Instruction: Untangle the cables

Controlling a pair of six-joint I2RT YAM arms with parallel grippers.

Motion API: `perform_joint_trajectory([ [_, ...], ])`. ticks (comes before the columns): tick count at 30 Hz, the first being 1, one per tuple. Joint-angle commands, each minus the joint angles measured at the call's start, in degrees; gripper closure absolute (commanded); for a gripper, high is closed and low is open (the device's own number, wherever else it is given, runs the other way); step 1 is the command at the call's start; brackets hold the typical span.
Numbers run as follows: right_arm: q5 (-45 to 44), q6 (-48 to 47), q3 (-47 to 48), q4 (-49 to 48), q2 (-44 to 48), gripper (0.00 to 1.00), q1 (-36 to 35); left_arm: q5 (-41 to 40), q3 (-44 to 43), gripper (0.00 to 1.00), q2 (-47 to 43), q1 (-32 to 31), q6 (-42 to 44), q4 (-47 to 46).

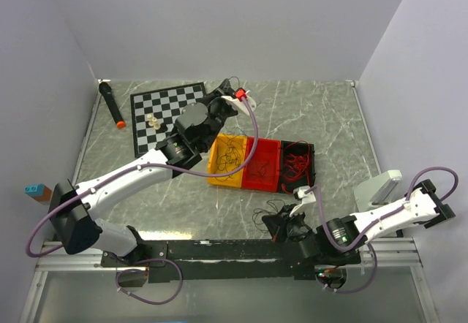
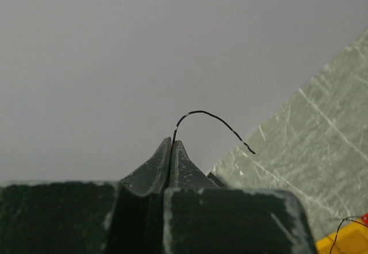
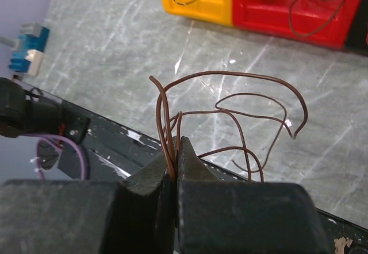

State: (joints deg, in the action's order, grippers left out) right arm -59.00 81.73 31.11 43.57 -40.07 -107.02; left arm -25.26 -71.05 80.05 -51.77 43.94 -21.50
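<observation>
Left claw (image 2: 171, 146) pinches one black cable (image 2: 213, 118); right claw (image 3: 175, 147) grips a bunch of brown cables (image 3: 247, 111) near three bins (image 1: 259, 185).

Left tool (image 2: 171, 146): black cable (image 2: 207, 115) disappears between the closed fingers, lower run hidden. Yellow tray (image 2: 347, 243) cut by the bottom right corner, only a sliver shows. Right tool (image 3: 174, 150): brown cables (image 3: 247, 77) drop behind the closed fingers, ends hidden. Red tray (image 3: 287, 15) cut by the top edge of the right wrist view. Top view: tray cables (image 1: 230, 156) too fine to count, chess pieces (image 1: 153, 122) too small to type, blue thing (image 1: 34, 189) at the left wall too small to identify.
</observation>
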Motion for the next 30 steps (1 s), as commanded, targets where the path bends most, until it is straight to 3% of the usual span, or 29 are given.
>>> perform_joint_trajectory([
  [1, -4.54, -2.81, 2.90, 1.60, 1.75, 1.00, -1.08, 1.87, -0.14, 0.99, -0.16, 1.76, -2.37, -2.76],
  [9, -5.94, -1.49, 2.72, 2.48, 2.46, 1.00, -1.17, 3.46, -1.99, 0.99, 0.55, 2.02, -5.97, 2.42],
  [14, -8.40, -3.25, 5.70, 4.58, 3.16, 1.00, -1.08, 5.74, -2.52, 0.99, 1.07, 1.94, -12.99, 12.95],
  [21, -15.07, 2.28, 15.19, 19.78, 1.58, 1.00, -1.00, 7.32, -6.12, 0.99, 6.34, 2.02, -20.47, 28.16],
  [25, -18.95, 10.63, 19.42, 31.82, 1.31, 1.00, -0.73, 9.70, -8.31, 0.99, 9.06, 2.20, -25.56, 32.56],
  [27, -19.83, 8.72, 20.83, 32.45, 1.84, 1.00, 0.23, 10.57, -10.33, 0.99, 11.08, 2.90, -29.59, 35.62],
  [30, -20.10, -0.40, 21.01, 25.89, 3.16, 1.00, 2.16, 14.26, -15.51, 0.99, 15.82, 5.44, -35.84, 43.71],
])
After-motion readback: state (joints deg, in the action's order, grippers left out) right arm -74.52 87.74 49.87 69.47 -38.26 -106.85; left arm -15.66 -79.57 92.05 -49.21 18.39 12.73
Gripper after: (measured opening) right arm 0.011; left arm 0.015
